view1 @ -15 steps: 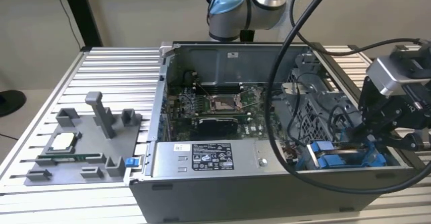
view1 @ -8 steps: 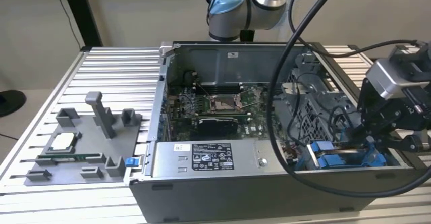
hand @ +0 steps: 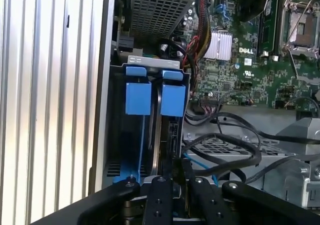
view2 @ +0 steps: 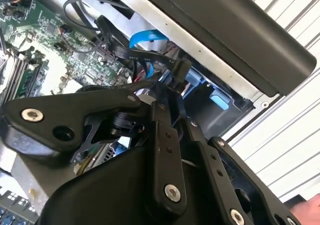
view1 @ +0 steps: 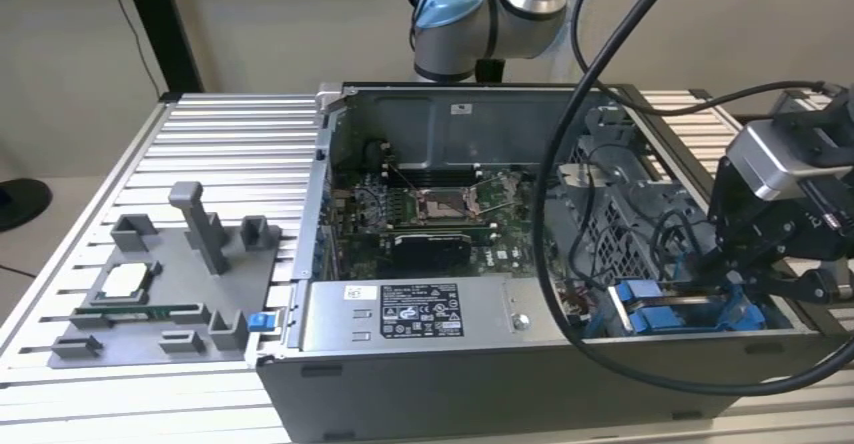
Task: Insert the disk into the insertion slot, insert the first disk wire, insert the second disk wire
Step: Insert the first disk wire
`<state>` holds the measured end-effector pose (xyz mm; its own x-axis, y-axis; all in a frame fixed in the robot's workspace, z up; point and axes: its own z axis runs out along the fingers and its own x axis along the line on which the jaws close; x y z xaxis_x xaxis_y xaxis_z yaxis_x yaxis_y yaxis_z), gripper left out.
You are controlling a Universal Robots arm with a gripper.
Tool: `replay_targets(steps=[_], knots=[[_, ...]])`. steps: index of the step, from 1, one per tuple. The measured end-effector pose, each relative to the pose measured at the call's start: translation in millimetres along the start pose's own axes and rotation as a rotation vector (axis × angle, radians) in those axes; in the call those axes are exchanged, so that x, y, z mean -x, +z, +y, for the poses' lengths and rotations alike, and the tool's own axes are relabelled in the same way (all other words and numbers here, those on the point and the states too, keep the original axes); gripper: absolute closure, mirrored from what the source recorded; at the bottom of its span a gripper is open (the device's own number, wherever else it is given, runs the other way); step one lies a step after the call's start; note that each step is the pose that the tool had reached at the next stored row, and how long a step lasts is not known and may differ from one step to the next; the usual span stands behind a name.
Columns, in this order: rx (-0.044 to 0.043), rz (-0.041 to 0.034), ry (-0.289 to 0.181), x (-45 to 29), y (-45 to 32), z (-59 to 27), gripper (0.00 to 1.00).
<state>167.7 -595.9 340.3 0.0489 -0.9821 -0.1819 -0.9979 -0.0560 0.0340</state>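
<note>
Pinching a black disk wire (view2: 150,60), gripper (view2: 167,92) nearly closed, over the insertion slot (hand: 152,60).

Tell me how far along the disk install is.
Done: the disk looks seated in the insertion slot, blue tabs level. In hand: the gripper is shut on a black wire connector at the disk's edge. Left: that wire isn't visibly plugged; the other wire's state can't be told.
</note>
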Motion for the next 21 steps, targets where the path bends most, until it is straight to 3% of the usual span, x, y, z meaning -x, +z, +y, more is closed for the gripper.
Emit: replay_targets(steps=[5,10,15,18,19,21], knots=[[-0.0051,-0.0061,0.000,-0.3,1.8,-0.1,1.00],[-0.0123,-0.0074,0.022,-0.5,3.2,0.2,1.00],[-0.0193,-0.0063,0.053,-1.6,9.4,1.4,1.00],[-0.0194,-0.0098,0.054,-1.8,11.3,1.5,1.00],[-0.0193,-0.0103,0.054,-2.0,11.8,1.5,0.00],[-0.0193,-0.0089,0.054,-1.8,10.9,1.6,0.00]])
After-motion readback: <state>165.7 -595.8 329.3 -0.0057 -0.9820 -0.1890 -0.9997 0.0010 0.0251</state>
